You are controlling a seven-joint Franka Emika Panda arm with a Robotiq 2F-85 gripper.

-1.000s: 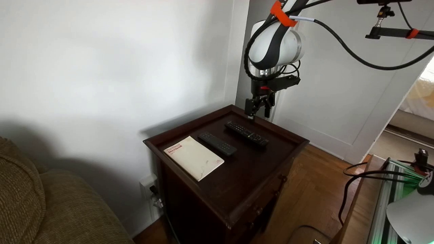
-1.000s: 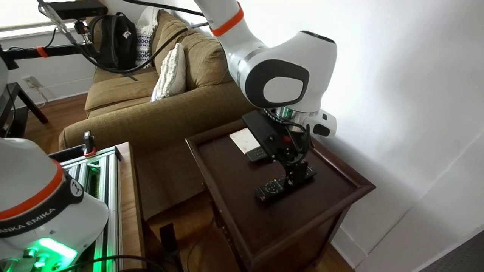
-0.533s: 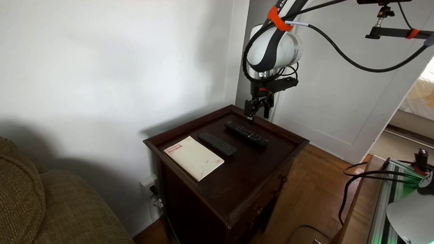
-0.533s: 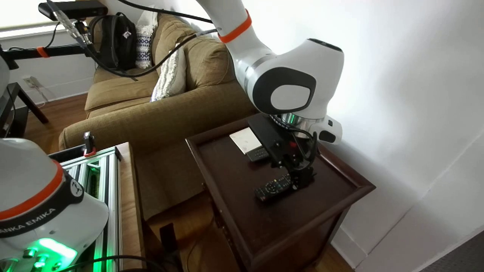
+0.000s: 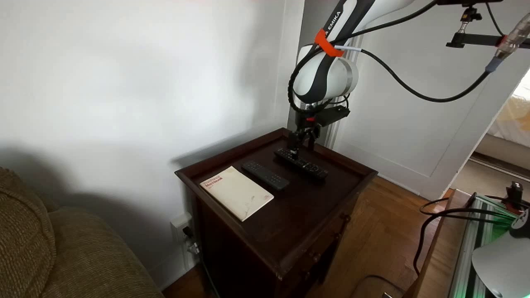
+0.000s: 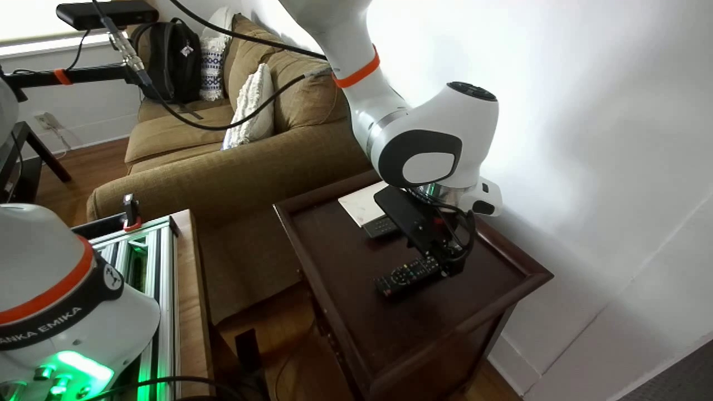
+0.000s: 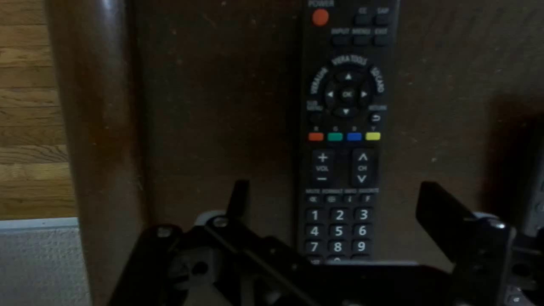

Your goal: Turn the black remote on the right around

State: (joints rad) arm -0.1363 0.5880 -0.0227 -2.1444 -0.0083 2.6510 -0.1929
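The black remote (image 5: pixel 305 165) lies flat, buttons up, on the dark wooden nightstand (image 5: pixel 285 219), to the right of the other remote. It also shows in an exterior view (image 6: pixel 409 275) and in the wrist view (image 7: pixel 346 127), with its red power button at the top. My gripper (image 7: pixel 333 191) is open, its fingers either side of the remote's number-pad end and apart from it. The remote's lowest part is hidden behind the gripper. In both exterior views the gripper (image 5: pixel 302 150) (image 6: pixel 450 268) is low over that end. The fingertips do not touch the nightstand.
A broader, duller dark remote (image 5: pixel 265 175) lies beside it, then a white booklet (image 5: pixel 237 193). The nightstand has a raised rim (image 5: pixel 339 159). A white wall (image 5: pixel 145 82) stands behind it and a brown sofa (image 6: pixel 234 172) beside it.
My gripper has come down, and in an exterior view it has shifted from the remote's middle towards its number-pad end. The remotes and booklet have not moved.
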